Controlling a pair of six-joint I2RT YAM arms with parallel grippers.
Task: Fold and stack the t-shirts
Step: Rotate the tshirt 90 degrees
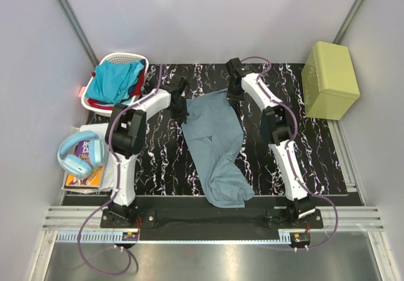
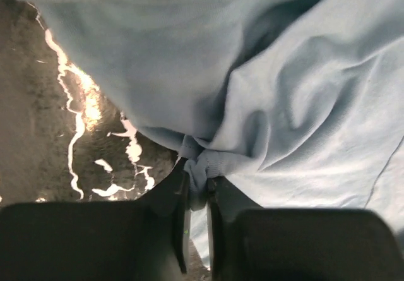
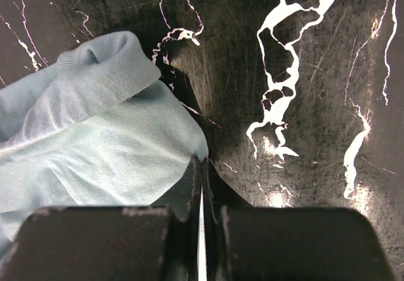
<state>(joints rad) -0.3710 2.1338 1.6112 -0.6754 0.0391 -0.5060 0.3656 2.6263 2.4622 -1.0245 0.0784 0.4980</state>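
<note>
My left claw [image 2: 197, 180] pinches the grey-blue t-shirt [image 1: 214, 142], unfolded on the surface [image 1: 161, 161]; my right claw [image 3: 202, 167] is clenched at its edge. The turquoise t-shirt [image 1: 113, 82] is in the basket [image 1: 120, 56]; nothing stacked.

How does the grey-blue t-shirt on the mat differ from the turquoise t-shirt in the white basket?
The grey-blue t-shirt lies stretched out on the black mat; the turquoise t-shirt sits bunched in the white basket. The grey-blue one is muted in colour, the turquoise one brighter. The left gripper pinches the grey-blue one and the right gripper is shut at its edge; no gripper touches the turquoise one. Both are unfolded.
</note>
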